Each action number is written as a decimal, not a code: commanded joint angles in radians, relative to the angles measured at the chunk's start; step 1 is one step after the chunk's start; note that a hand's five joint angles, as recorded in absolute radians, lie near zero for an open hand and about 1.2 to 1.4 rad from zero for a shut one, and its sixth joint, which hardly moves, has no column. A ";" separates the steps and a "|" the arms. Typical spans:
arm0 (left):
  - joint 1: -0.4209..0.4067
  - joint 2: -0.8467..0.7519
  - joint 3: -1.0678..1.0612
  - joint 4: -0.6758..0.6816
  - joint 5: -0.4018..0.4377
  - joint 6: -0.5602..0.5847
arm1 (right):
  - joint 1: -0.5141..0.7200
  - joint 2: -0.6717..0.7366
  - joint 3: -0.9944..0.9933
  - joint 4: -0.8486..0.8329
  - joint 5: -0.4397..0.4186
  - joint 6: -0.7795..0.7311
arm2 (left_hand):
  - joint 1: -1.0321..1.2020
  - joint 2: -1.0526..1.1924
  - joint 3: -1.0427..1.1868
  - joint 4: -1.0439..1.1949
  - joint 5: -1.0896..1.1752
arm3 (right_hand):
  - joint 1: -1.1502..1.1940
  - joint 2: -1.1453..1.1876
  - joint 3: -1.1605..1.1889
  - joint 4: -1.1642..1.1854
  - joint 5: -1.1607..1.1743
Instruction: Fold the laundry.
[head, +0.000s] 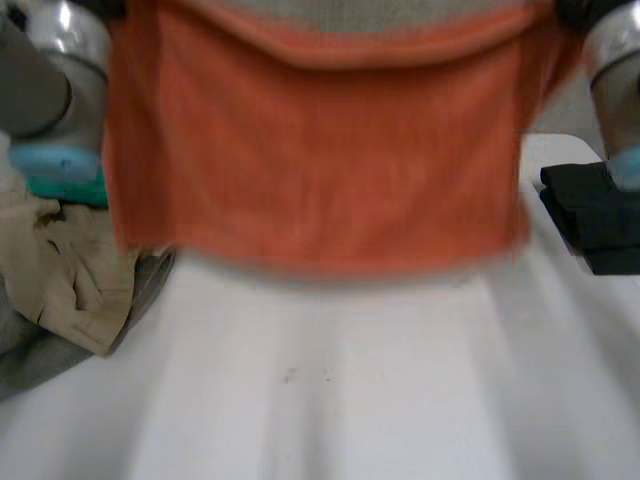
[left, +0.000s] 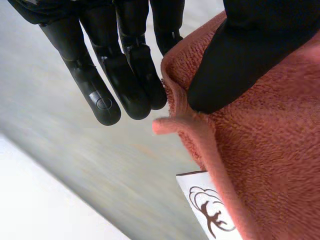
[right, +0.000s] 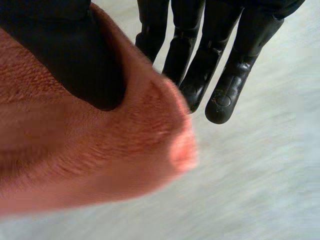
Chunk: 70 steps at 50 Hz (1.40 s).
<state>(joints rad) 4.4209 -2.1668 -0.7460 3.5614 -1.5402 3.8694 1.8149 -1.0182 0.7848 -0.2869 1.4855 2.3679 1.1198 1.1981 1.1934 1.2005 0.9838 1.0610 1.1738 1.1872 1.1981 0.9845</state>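
L hand (left: 122, 70): fingers straight, thumb clamped down on the orange towel (left: 270, 150); towel's corner pinched btw thumb and fingers.
L corner detail: hem curls over just beside the fingertips. White label (left: 207, 210) w/ brown cotton-plant logo sits on the hem, further along from the thumb.
R hand (right: 200, 65): same grip on the opposite corner. Thumb on the front of the cloth, straight fingers behind it, cloth bunched past the thumb tip.
Towel: lifted off the worktop (head: 330, 380), hanging spread btw both arms. Top edge sags in the middle, lower edge roughly level. Can't tell if the lower edge touches the worktop.
L arm (head: 50, 70) / R arm (head: 615, 70): one at each upper corner of the towel.
Worktop: white, a few small dark specks near the middle.
L side: crumpled beige garment (head: 60, 270), teal item (head: 65, 185) just behind it by the L arm's blue cap, grey cloth (head: 40, 360) touching the beige one.
R side: black folded stack (head: 595, 215) on the worktop near the R arm, well apart from the L-side pile.
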 joint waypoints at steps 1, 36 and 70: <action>0.003 0.013 0.070 0.159 -0.006 -0.100 | 0.003 -0.037 -0.007 -0.161 0.007 0.040 | 0.276 0.198 0.203 0.196 0.238 | 0.335 0.222 0.209 0.198 0.237; 0.028 0.218 -0.993 -0.045 0.135 -0.160 | -0.179 -0.058 0.531 0.490 -0.131 0.044 | 0.276 0.198 0.203 0.196 0.238 | 0.335 0.222 0.209 0.198 0.237; -0.021 0.099 -0.808 -0.184 0.026 -0.005 | -0.257 -0.008 0.616 0.370 -0.102 -0.259 | 0.276 0.198 0.203 0.196 0.238 | 0.335 0.222 0.209 0.198 0.237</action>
<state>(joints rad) 4.4202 -1.8898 -1.6932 3.2247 -1.4441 3.8573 1.5031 -1.1486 1.4998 0.1878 1.3484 2.0874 1.1199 1.2011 1.1959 1.2005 0.9934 1.0610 1.1738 1.1872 1.1979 0.9845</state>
